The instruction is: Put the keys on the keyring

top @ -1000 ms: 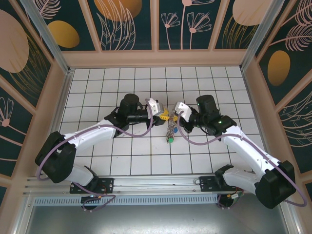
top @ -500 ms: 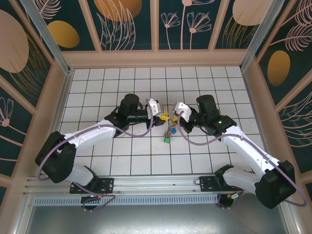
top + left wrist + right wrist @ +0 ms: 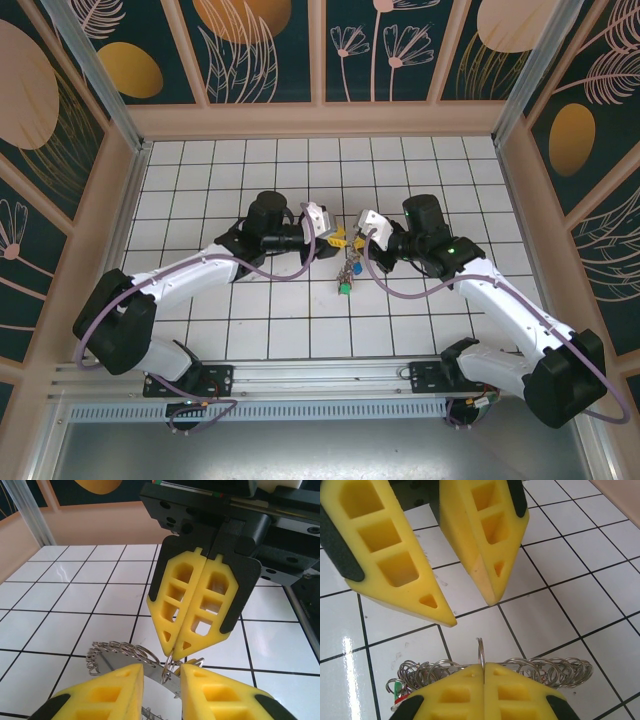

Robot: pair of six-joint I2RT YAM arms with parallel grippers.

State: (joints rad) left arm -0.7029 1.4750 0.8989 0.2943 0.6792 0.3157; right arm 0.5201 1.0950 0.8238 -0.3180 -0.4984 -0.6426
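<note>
Hemming keyring: left gripper, right gripper

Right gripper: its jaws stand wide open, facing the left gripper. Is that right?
No. The right gripper has its jaws shut on a thin metal ring, as the right wrist view shows; it does face the left gripper.

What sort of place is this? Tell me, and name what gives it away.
Most likely a purpose-built robot test cell, not a home: a white gridded table walled in by leaf-print panels in aluminium framing, with the left arm and right arm bolted to a rail at the near edge.
</note>
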